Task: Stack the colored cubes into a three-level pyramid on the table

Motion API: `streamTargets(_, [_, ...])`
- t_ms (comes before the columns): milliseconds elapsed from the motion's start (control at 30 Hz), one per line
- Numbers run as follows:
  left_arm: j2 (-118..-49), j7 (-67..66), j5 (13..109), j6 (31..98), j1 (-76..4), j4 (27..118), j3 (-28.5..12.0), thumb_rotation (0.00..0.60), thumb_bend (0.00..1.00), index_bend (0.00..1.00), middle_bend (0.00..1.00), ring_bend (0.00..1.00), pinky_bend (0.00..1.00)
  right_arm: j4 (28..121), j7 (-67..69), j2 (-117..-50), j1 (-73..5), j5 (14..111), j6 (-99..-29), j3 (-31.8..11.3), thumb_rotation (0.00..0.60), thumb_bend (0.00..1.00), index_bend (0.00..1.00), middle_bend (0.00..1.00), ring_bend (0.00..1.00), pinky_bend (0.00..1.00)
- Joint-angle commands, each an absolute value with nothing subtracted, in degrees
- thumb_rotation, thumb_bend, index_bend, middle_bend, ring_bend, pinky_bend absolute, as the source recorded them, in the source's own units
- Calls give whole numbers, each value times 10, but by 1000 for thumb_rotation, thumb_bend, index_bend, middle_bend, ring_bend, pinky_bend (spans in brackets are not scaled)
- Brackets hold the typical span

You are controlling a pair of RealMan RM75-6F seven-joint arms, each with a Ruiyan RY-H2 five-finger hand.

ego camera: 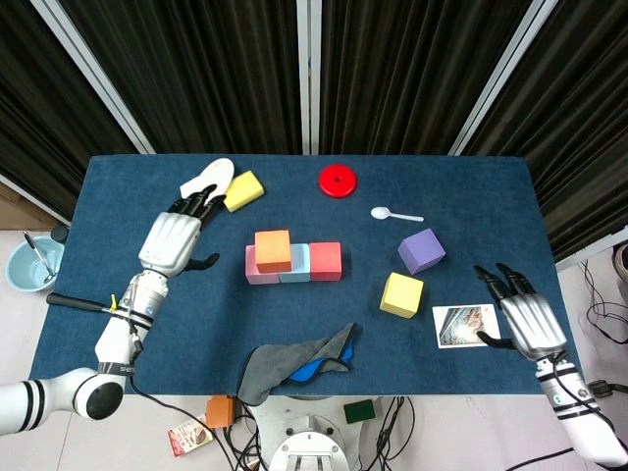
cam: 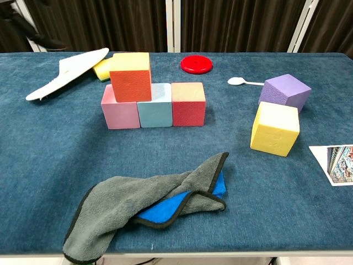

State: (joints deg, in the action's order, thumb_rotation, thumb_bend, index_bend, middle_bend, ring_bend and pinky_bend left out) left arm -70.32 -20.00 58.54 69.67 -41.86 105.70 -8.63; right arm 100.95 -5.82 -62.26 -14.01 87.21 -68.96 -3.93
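Observation:
A pink cube (cam: pixel 119 110), a light blue cube (cam: pixel 155 107) and a red cube (cam: pixel 188 103) stand in a row. An orange cube (ego camera: pixel 273 249) (cam: pixel 130 77) rests on top, across the pink and light blue ones. A purple cube (ego camera: pixel 421 250) (cam: pixel 284 92) and a yellow cube (ego camera: pixel 401 293) (cam: pixel 274 128) sit to the right, and another yellow cube (ego camera: pixel 242 189) lies at the back left. My left hand (ego camera: pixel 173 240) hovers open, left of the row and apart from it. My right hand (ego camera: pixel 520 319) is open over the table's right front edge, beside the photo card.
A white shoe insole (ego camera: pixel 197 193) (cam: pixel 67 70) lies at the back left, partly under my left hand in the head view. A red disc (ego camera: pixel 337 180), a white spoon (ego camera: pixel 395 214), a photo card (ego camera: pixel 466 325) and a grey and blue cloth (cam: pixel 149 205) lie on the blue table (ego camera: pixel 471 196).

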Motion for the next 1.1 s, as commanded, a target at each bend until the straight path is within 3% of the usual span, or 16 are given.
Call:
streamTargets(33, [-697, -180, 609, 710, -396, 1059, -72, 595, 173, 114, 40, 94, 195, 1007, -100, -656, -187, 852, -640, -54, 600, 97, 7, 183, 43, 161])
streamTargets(200, [-689, -165, 628, 724, -368, 1063, -61, 594, 173, 113, 40, 94, 194, 939, -171, -682, -254, 902, -586, -56, 600, 73, 22, 179, 43, 130])
streamTargets(500, [-676, -116, 646, 743, -329, 1066, -68, 593, 173, 113, 39, 94, 193, 845, -152, -730, -314, 947, -552, -45, 600, 25, 27, 150, 41, 118])
streamTargets(800, [-672, -85, 663, 740, -309, 1058, -77, 593, 172, 113, 40, 95, 193, 746, -125, -819, -335, 972, -585, -34, 600, 23, 28, 145, 42, 111])
streamTargets(1100, [-668, -81, 675, 737, -296, 1058, -81, 594, 172, 113, 40, 94, 192, 761, -124, -851, -363, 999, -603, -29, 600, 24, 35, 166, 42, 111])
